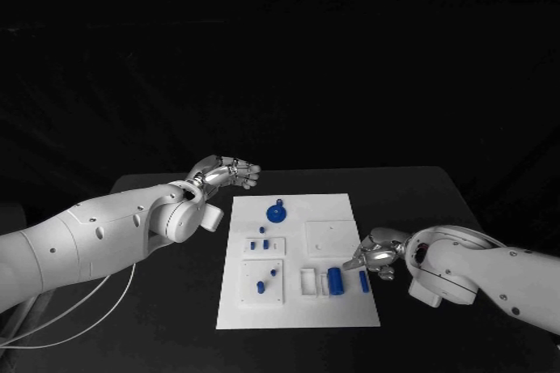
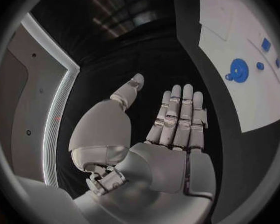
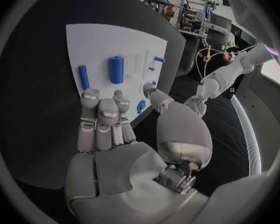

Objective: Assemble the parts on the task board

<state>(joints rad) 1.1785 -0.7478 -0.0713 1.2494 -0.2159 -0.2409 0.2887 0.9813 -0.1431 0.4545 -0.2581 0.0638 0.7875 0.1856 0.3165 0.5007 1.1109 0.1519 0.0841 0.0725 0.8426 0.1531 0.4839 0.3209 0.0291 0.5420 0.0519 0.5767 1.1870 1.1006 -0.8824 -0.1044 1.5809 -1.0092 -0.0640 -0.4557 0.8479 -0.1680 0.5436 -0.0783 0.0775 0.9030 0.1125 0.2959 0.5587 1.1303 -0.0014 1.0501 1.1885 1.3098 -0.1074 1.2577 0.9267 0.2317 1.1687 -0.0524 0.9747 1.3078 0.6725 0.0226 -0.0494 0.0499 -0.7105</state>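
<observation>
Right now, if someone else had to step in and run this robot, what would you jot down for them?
Left hand: open, fingers apart, holding nothing, off the far left corner of the task board.
Right hand: holding nothing, fingers partly curled, at the board's right edge beside the thin blue rod.
Parts: blue round disc at the board's far middle; thick blue cylinder next to the rod; small blue pieces on the left blocks.
Done: cannot tell which pieces are already seated.
Left: rod and cylinder look loose, probably next to place.
</observation>
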